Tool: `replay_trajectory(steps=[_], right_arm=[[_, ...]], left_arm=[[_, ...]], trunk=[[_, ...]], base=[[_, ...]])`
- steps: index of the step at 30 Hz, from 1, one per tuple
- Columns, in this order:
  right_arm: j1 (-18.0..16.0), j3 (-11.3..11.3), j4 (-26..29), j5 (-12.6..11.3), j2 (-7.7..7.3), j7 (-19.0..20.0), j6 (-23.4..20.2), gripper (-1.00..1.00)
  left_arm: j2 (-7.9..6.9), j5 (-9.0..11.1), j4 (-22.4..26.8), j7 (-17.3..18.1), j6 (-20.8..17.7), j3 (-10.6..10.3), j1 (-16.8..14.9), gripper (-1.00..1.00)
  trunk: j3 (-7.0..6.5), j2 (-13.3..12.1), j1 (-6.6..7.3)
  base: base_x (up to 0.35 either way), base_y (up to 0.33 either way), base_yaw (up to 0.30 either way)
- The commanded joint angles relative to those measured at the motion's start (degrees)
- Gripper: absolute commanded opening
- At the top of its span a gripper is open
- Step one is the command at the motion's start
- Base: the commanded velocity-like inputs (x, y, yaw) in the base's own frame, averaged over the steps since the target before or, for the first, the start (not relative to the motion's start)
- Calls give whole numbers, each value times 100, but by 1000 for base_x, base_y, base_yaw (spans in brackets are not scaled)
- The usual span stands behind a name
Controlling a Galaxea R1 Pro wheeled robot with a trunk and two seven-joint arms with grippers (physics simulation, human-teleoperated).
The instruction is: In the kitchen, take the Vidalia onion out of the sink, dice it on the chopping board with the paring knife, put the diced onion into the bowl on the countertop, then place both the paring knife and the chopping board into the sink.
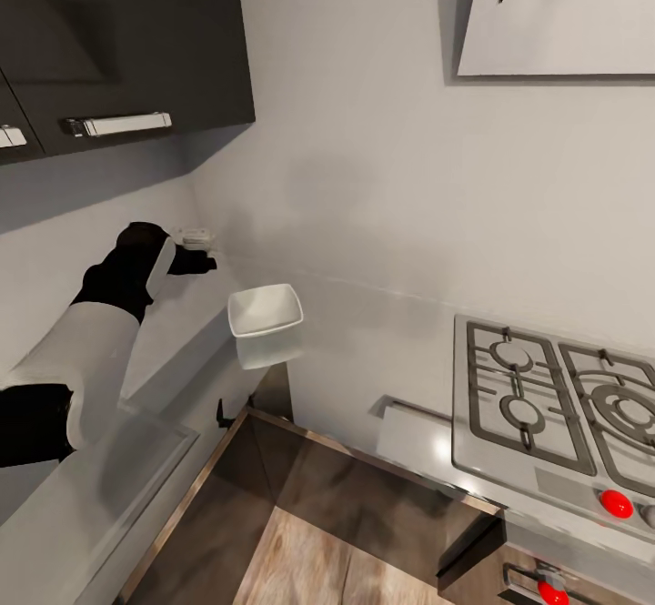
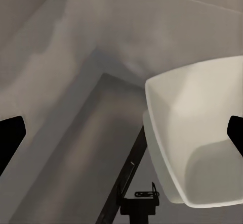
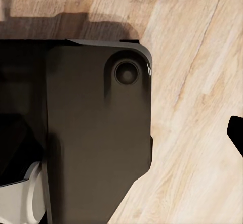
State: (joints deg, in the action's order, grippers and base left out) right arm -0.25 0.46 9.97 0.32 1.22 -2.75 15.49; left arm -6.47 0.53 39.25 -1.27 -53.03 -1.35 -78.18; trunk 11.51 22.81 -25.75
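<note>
The bowl (image 1: 265, 316) is sitting near the end of the worktop (image 1: 173, 323), white and square with nothing in it, and it is showing again, close up, in the left wrist view (image 2: 195, 138). Just beyond the bowl, toward the corner of the wall, the left tool (image 1: 202, 262) is hanging above the worktop; its two dark fingertips (image 2: 10, 138) are lying at the opposite edges of the wrist picture – spread wide, gripping nothing. Past the bowl, the same worktop is carrying a gas hob (image 1: 564, 396) with red knobs (image 1: 617, 503). Above the bowl, dark wall cabinets (image 1: 118, 41) are hanging. The right tool's state I cannot tell – its wrist view is giving one dark fingertip (image 3: 237, 133) over the floor and the robot's dark base (image 3: 96, 133).
</note>
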Motion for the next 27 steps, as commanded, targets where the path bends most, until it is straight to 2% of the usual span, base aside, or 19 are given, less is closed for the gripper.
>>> replay_trajectory(steps=[1, 16, 27], right_arm=[[-2, 6, 0, 3, 1, -24, 15, 100], [-1, 11, -44, -5, -30, 69, -12, 100], [-1, 6, -64, -5, -38, 48, -20, 100]], left_arm=[[-3, 8, 4, -13, -23, -14, -5, 100], [3, -1, 62, -22, -23, -20, -5, 100], [106, -9, 80, -29, -23, -15, -5, 100]], trunk=[[11, 11, -3], [11, 11, -3], [30, 11, -3]], base=[[0, 0, 0], [0, 0, 0], [0, 0, 0]])
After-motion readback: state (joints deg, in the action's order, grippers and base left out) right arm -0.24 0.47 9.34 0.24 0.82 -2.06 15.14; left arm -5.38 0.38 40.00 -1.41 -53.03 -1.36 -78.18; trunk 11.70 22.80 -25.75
